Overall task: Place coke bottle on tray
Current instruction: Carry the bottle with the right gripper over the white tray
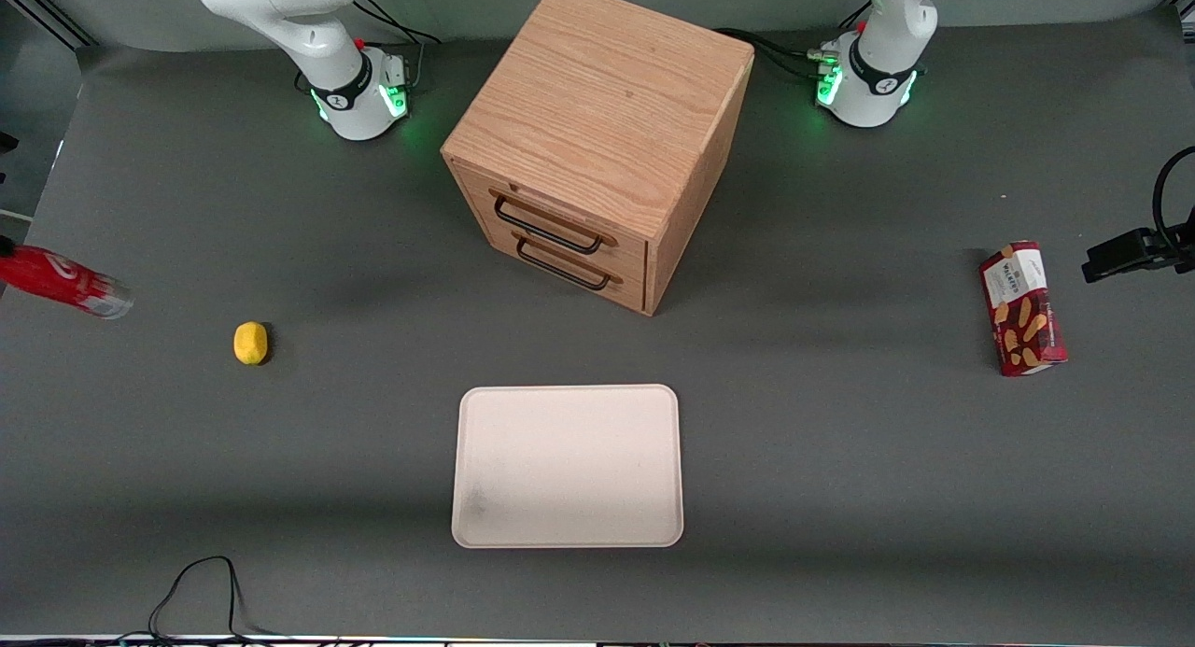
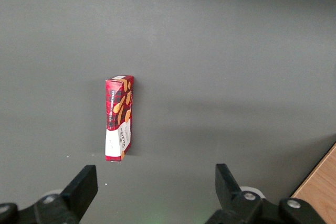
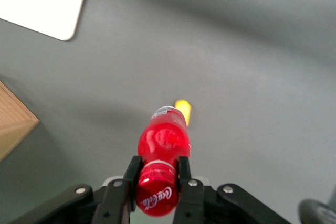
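Glossy red coke bottle [image 3: 163, 141] clamped at its cap in gripper [image 3: 157, 174] jaws, above the matte grey bench [image 1: 840, 460] edge at the working arm's end, well apart from the smooth cream tray [image 1: 568, 526].

Dark grey table [image 1: 840, 460], matte. Resting on it: wooden two-drawer cabinet [image 1: 597, 143] mid-table, cream-white tray [image 1: 568, 465] flat, nearer the front camera than the cabinet, lemon [image 1: 250, 343] toward the working arm's end, red biscuit box [image 1: 1023, 308] toward the parked arm's end. Black cable [image 1: 201, 591] loops at the camera-side edge. Gripper [image 3: 157, 179] clamps the coke bottle [image 3: 164, 139] at its neck, above the table near the lemon.
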Robot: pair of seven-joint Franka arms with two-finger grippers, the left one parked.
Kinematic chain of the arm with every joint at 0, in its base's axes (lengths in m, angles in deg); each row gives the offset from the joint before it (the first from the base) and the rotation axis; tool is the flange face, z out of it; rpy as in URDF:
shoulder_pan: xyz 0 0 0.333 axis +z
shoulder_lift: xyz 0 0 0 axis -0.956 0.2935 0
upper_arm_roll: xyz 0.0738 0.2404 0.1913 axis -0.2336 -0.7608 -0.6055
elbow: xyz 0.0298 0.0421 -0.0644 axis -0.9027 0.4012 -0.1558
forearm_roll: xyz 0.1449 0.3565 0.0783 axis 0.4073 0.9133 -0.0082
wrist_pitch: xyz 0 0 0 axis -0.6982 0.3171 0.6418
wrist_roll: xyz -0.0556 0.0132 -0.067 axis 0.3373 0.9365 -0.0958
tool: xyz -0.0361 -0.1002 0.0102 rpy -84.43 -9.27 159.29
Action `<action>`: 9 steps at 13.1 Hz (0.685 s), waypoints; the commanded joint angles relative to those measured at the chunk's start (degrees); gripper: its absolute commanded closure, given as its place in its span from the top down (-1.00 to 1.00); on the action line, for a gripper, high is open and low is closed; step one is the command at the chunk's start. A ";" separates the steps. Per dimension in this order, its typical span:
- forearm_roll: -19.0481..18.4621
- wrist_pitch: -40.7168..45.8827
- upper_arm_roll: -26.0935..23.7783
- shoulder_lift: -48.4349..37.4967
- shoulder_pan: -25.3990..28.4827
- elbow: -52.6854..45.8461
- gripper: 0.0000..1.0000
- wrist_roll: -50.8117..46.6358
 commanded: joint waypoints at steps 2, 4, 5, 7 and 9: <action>-0.19 1.06 -5.20 7.60 6.57 -10.86 -1.00 -16.30; -0.19 0.97 -6.44 14.00 11.04 -17.27 -1.00 -23.08; -0.19 0.80 -6.36 17.00 13.59 -20.96 -1.00 -26.42; -0.19 0.36 -6.27 22.62 18.16 -26.77 -1.00 -34.67; 0.08 -0.51 -6.27 26.41 21.95 -30.47 -1.00 -43.64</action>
